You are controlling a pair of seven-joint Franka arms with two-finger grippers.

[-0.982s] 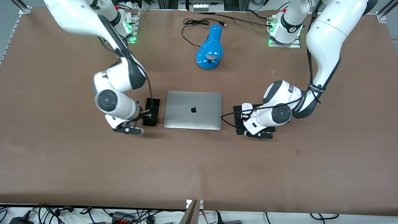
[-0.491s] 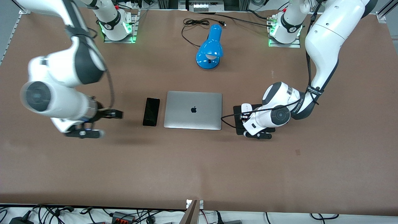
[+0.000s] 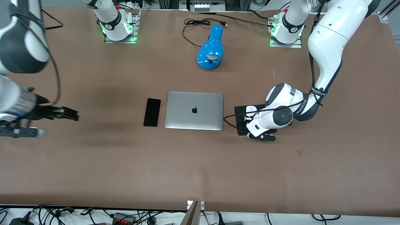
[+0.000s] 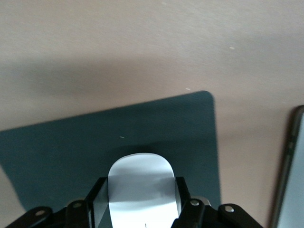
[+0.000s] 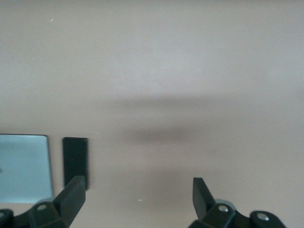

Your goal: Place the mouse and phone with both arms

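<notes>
The black phone (image 3: 152, 112) lies flat on the table beside the laptop (image 3: 194, 110), on the side toward the right arm's end; it also shows in the right wrist view (image 5: 75, 161). My right gripper (image 3: 75, 115) is open and empty over bare table, well away from the phone toward the right arm's end; it also shows in its wrist view (image 5: 137, 184). My left gripper (image 3: 248, 117) is shut on the white mouse (image 3: 251, 109) low over the black mat (image 3: 240, 110). In the left wrist view the mouse (image 4: 140, 173) sits between the fingers (image 4: 183, 190), over the mat (image 4: 57, 152).
A blue desk lamp (image 3: 212, 47) with a black cord (image 3: 195, 23) stands farther from the camera than the laptop, between the two bases. The closed silver laptop lies between phone and mat; its edge shows in the left wrist view (image 4: 289, 190).
My right arm has let go of the phone and swung away toward its end of the table. The phone stays beside the laptop. My left gripper shifted slightly with the mouse.
</notes>
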